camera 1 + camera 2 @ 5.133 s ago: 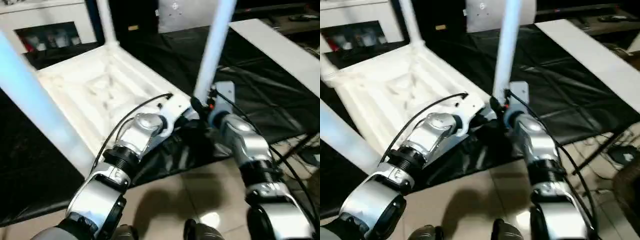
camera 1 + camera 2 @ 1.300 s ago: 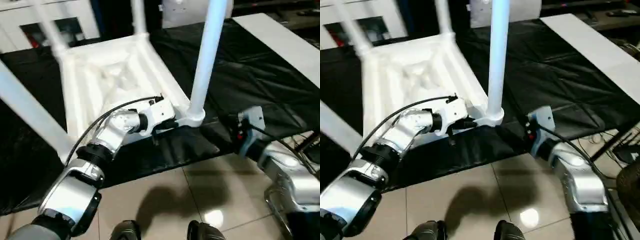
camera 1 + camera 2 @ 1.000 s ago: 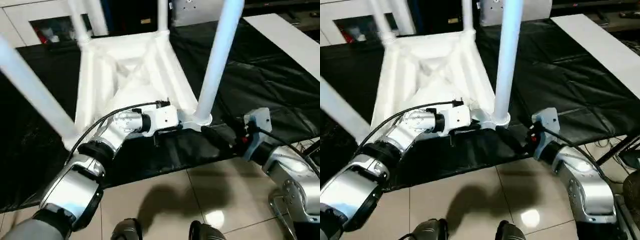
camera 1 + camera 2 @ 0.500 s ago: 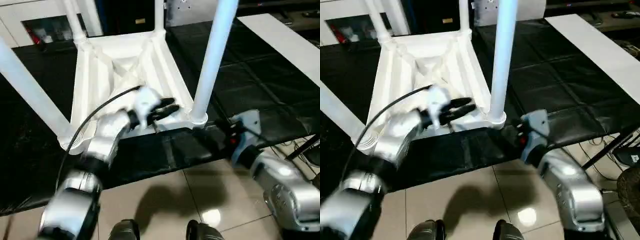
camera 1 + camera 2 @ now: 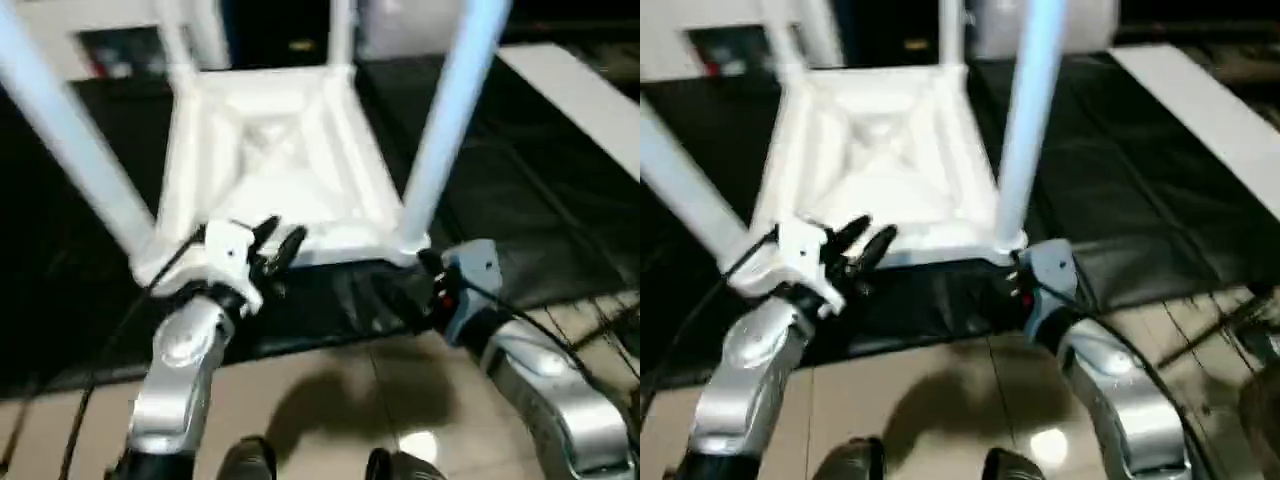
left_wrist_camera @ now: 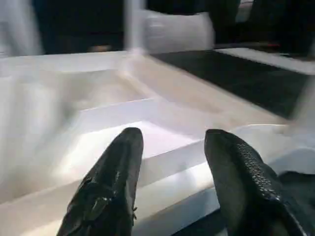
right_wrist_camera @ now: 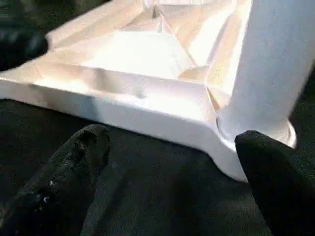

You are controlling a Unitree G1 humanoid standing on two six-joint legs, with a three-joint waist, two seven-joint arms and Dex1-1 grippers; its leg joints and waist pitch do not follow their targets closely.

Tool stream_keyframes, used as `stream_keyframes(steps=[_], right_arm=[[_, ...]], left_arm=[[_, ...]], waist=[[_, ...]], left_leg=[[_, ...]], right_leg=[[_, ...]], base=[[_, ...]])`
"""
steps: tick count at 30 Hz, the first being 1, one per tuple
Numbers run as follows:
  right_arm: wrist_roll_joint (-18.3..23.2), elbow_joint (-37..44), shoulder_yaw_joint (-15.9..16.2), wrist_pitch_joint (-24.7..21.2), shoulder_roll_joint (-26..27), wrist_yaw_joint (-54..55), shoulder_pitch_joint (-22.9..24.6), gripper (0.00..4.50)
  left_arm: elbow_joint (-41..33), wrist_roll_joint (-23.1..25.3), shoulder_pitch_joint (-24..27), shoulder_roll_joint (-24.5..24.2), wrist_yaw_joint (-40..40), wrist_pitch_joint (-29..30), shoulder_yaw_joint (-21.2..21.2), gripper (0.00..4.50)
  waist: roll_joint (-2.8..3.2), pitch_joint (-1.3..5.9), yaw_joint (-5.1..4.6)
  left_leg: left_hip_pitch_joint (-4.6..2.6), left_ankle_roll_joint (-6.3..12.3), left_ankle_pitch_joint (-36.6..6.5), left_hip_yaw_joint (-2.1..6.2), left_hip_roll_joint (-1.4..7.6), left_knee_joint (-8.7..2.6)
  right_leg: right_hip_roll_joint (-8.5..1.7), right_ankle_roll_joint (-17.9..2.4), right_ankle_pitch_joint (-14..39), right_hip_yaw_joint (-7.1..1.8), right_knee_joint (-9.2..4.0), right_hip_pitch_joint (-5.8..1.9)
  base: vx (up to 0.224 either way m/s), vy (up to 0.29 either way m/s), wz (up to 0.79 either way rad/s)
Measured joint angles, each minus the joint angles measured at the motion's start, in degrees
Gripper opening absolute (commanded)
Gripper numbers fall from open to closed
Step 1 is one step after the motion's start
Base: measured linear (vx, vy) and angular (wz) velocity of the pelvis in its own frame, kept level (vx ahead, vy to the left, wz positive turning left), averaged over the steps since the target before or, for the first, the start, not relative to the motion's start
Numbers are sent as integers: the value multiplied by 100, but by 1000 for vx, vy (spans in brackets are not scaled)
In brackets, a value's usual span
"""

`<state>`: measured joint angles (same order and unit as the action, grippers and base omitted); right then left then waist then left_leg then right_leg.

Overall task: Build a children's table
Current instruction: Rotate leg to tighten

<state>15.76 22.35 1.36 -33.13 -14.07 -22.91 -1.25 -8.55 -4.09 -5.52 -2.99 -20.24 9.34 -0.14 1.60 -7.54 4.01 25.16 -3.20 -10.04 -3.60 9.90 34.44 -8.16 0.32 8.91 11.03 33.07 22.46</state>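
Spread jaws of the right gripper face the children's table corner.

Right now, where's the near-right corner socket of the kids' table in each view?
Left eye view: corner socket, centre-right, just beyond the right end effector.
Right eye view, just right of centre.
Left wrist view: cannot tell.
Right wrist view, at the leg's base.
Shared landmark: that leg.

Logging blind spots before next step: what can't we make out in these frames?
- Children's table: leg tops cut off by the upper edge of both eye views.
- Its top face: turned down against the black-covered worktable, hidden.
- Right claw: in the left eye view its fingers are dark against the black cover, hard to separate.
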Motion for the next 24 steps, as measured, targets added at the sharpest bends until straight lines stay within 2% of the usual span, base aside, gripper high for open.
stream_keyframes(steps=[1,2,3,4,5,7,9,10,12,16,17,18,19,20,21,22,23,24], right_arm=[[27,51,-24,5,2,1,77,450],[52,73,-27,21,42,0,167,450],[66,86,-21,34,52,0,185,450],[62,99,-12,127,98,7,210,450],[35,105,129,228,105,3,211,450],[44,143,202,241,131,-10,216,450],[73,180,200,200,151,-42,222,450],[68,180,201,240,137,-90,251,450],[37,172,222,390,57,-150,346,450],[-31,158,319,610,-63,-267,392,450],[-42,153,345,636,-73,-276,392,450],[-48,149,362,652,-86,-304,392,450],[-56,148,353,674,-84,-322,411,450],[-58,176,318,714,-89,-327,542,450],[-67,116,313,713,-109,-327,576,450],[-65,82,354,722,-138,-333,480,450],[-66,63,354,743,-149,-333,441,450],[-66,53,342,775,-134,-330,440,450]], left_arm=[[-127,51,69,48,163,114,8,257],[-280,57,170,88,331,224,40,263],[-382,57,228,89,399,274,63,265],[-546,57,298,75,485,353,141,274],[-746,56,410,39,544,448,217,287],[-880,52,568,-34,561,578,328,298],[-962,56,710,-62,536,580,295,298],[-998,62,801,-89,526,551,269,298],[-1062,116,963,-123,476,520,202,298],[-1215,91,1018,-101,485,613,129,298],[-1266,50,1018,-97,484,655,125,298],[-1303,33,1015,-121,478,685,78,298],[-1317,28,994,-149,474,702,31,298],[-1313,16,919,-186,446,727,-77,298],[-1428,-7,890,-205,422,716,-82,298],[-1462,-13,948,-183,418,698,-64,298],[-1448,-16,1201,-189,405,717,-69,298],[-1411,-15,1295,-226,393,752,-69,298]], waist=[[2,1,23],[6,9,104],[23,12,126],[61,19,101],[26,27,61],[-1,48,17],[-65,86,-52],[-86,99,-67],[-117,117,-74],[-128,113,-114],[-125,107,-128],[-96,94,-176],[15,55,-217],[28,55,-105],[-169,132,61],[-269,132,70],[-142,121,153],[-83,119,145]], left_leg=[[27,172,-86,-49,2,154],[-75,222,-119,-154,-4,230],[-155,227,-123,-162,-2,152],[-192,50,-28,-227,-9,124],[-214,59,-53,-292,-18,123],[-217,81,-60,-309,-34,124],[-233,84,-59,-365,-74,124],[-254,84,-59,-386,-85,123],[-289,84,-60,-417,-88,107],[-352,82,-61,-423,-87,14],[-391,81,-62,-427,-86,-15],[-393,77,-64,-383,-75,-49],[-377,74,-64,-318,-54,-87],[-350,72,-65,-345,-54,-117],[-289,77,-63,-492,-83,-101],[-274,150,-201,-511,-93,193],[-302,316,-330,-363,-114,752],[-363,383,-398,-225,-219,1042]], right_leg=[[-74,19,11,49,2,-36],[-107,59,21,-42,13,-53],[-101,70,20,-72,11,-56],[-104,83,24,-116,-2,-72],[-10,47,71,-266,-40,-54],[118,-85,120,-493,-99,-64],[150,-139,83,-708,-102,-61],[149,-121,81,-759,-95,-64],[148,2,132,-811,-92,-65],[167,161,232,-835,-99,-57],[167,180,244,-822,-117,-66],[165,213,292,-700,-146,-161],[159,225,508,-478,-91,-251],[161,87,858,-425,370,-239],[173,9,1277,-585,727,-430],[194,162,1216,-710,796,-358],[207,162,1212,-676,829,-449],[191,162,1212,-654,808,-569]], base=[[-19,11,35],[-6,86,9],[-6,86,9],[8,126,-6],[3,144,-4],[-7,142,-5],[-28,101,5],[-26,53,5],[0,0,0],[0,0,0],[-55,-32,-6],[-55,-32,-6],[-91,-25,19],[-60,-38,58],[-60,-38,58],[40,-175,76],[100,-143,63],[100,-143,63]])
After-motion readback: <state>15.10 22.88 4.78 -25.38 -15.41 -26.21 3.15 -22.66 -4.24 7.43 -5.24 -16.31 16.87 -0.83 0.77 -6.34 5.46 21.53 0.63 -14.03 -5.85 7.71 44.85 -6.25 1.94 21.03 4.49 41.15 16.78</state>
